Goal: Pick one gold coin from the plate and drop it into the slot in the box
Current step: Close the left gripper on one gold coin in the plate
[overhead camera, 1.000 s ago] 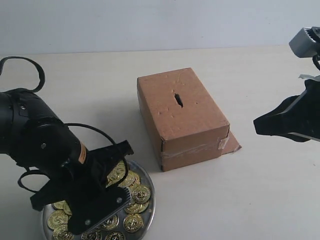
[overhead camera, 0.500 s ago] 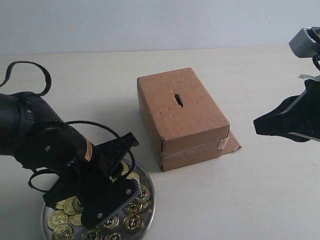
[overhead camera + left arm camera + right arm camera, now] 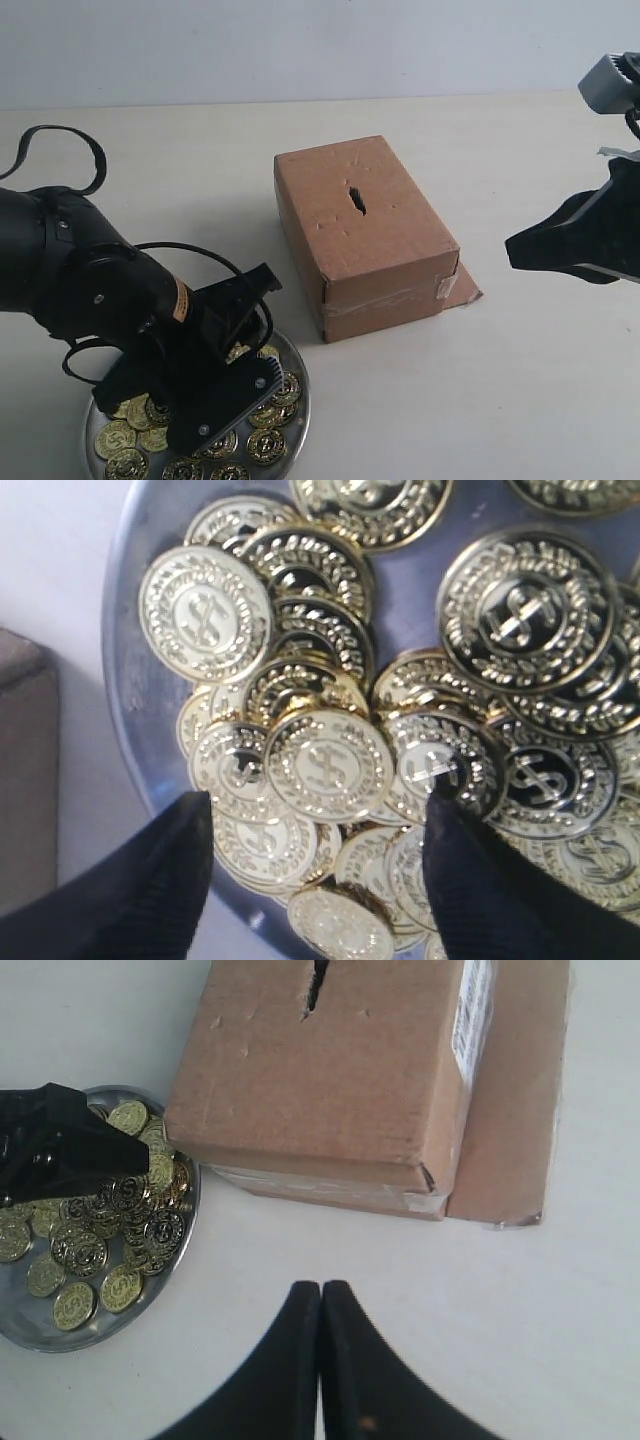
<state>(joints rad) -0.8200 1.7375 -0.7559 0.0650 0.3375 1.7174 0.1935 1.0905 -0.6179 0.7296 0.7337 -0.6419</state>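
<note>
The round silver plate (image 3: 301,402) sits at the front left and holds several gold coins (image 3: 266,444). My left gripper (image 3: 262,335) hangs low over the pile, open, its black fingers (image 3: 150,880) straddling a few overlapping coins (image 3: 328,765) near the plate's rim (image 3: 150,710); nothing is pinched between them. The brown cardboard box (image 3: 370,240) stands in the middle with the dark ragged slot (image 3: 357,200) in its top. My right gripper (image 3: 515,245) hovers at the far right, shut and empty (image 3: 320,1290), above the table in front of the box (image 3: 330,1070).
A cardboard flap (image 3: 465,290) sticks out at the box's taped end. A black cable (image 3: 60,140) loops up behind the left arm. A grey unit (image 3: 610,85) sits at the far right edge. Pale bare tabletop (image 3: 480,400) lies between plate and right gripper.
The left arm has shifted to the right over the plate, its open gripper now nearer the plate's box side. The right arm, box and plate have not moved.
</note>
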